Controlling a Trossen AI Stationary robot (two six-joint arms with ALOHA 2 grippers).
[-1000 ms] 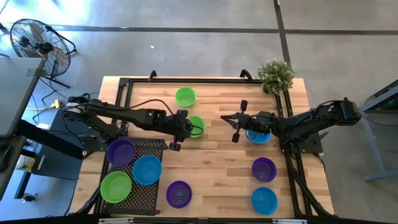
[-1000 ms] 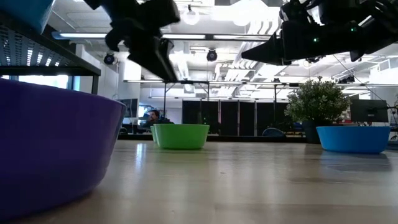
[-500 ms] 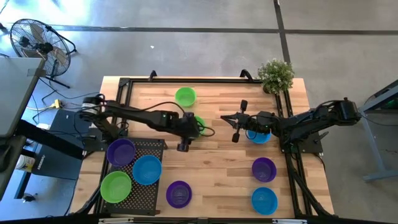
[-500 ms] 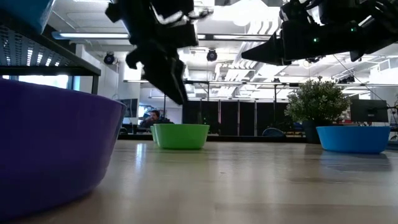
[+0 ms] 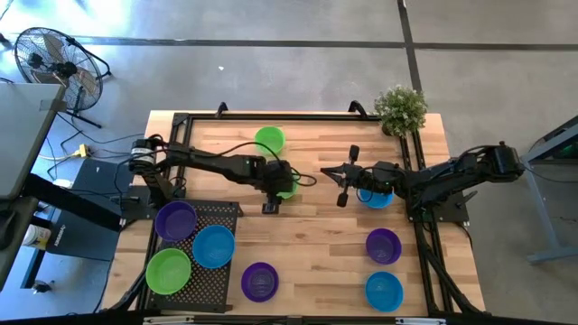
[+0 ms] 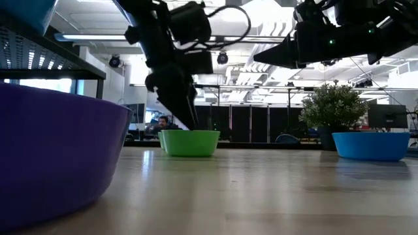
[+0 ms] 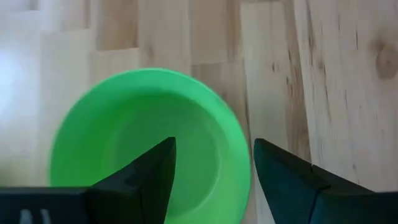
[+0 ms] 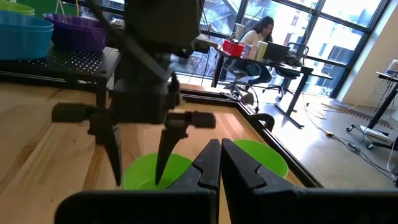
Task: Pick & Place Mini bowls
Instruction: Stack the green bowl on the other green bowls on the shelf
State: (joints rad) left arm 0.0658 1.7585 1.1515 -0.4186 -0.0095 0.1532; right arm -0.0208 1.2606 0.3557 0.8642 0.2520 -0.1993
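My left gripper (image 5: 276, 187) hangs open over a bright green mini bowl (image 5: 291, 185) at the table's middle, fingers pointing down. In the left wrist view one finger (image 7: 163, 163) stands over the bowl's inside (image 7: 124, 124) and the other (image 7: 273, 163) outside its rim. The bowl rests on its base on the wood (image 6: 191, 142). My right gripper (image 5: 323, 170) is shut and hovers in the air to the right of this bowl, above a blue mini bowl (image 5: 377, 199). My left gripper stands astride the green bowl's rim (image 7: 244, 163) from above, one finger inside and one outside. Whether either finger touches the rim, I cannot tell.
A second green bowl (image 5: 269, 140) sits toward the far edge. A black rack (image 5: 208, 289) at the near left carries purple, blue and green bowls. Purple (image 5: 260, 281), purple (image 5: 383, 245) and blue (image 5: 384, 290) bowls stand near the front edge. A potted plant (image 5: 400, 108) fills the far right corner.
My left gripper has moved mainly down over the green bowl, until its fingers stand astride the rim. The right arm and the bowls have kept still.
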